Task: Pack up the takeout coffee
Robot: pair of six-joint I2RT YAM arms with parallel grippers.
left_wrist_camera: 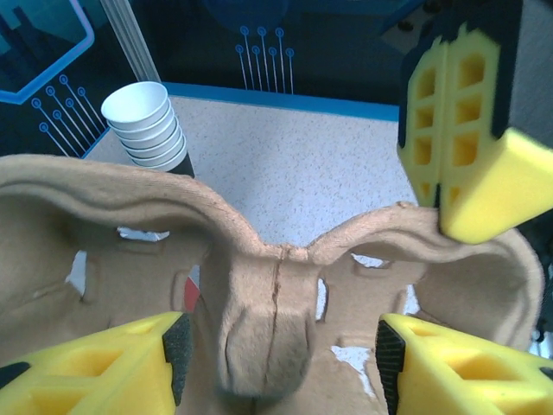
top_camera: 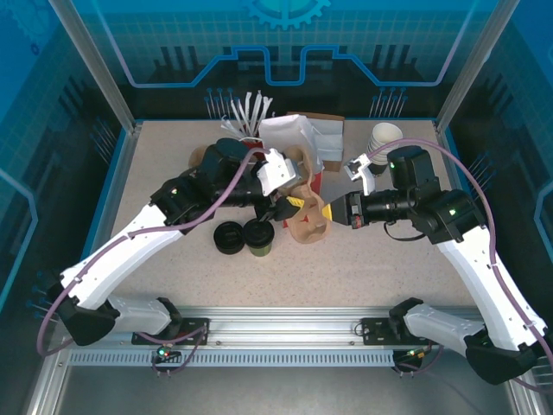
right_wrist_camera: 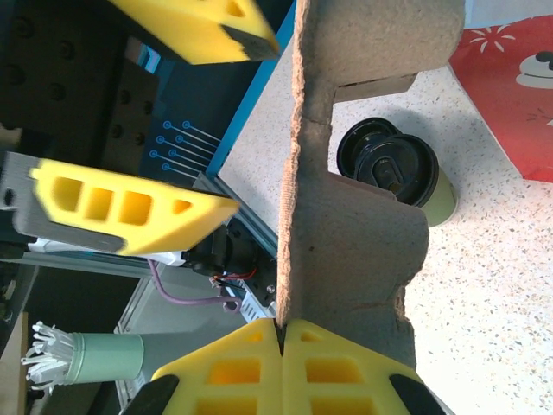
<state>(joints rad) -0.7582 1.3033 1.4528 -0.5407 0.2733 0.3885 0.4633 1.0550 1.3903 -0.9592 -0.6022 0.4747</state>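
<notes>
While the takeout coffee (top_camera: 259, 235) is standing upright on the table (top_camera: 389, 268) with its black lid on, a low stack of black lids (top_camera: 229, 236) is sitting just beside it on the left. A cardboard cup tray (top_camera: 307, 220) is tilting up just to its right. The right gripper (right_wrist_camera: 281, 337) is pinching the tray's edge, its yellow fingers pressed together on the cardboard. The left gripper (left_wrist_camera: 278, 333) is hovering at the tray's other side. Its jaws are standing apart around the tray's middle ridge without pressing on it. Behind the tray, a red printed bag (top_camera: 315, 177) and a white bag (top_camera: 289, 138) are standing together. A stack of white cups (top_camera: 386, 138) is sitting at the far right, and a cup of white straws (top_camera: 248, 117) is at the back.
</notes>
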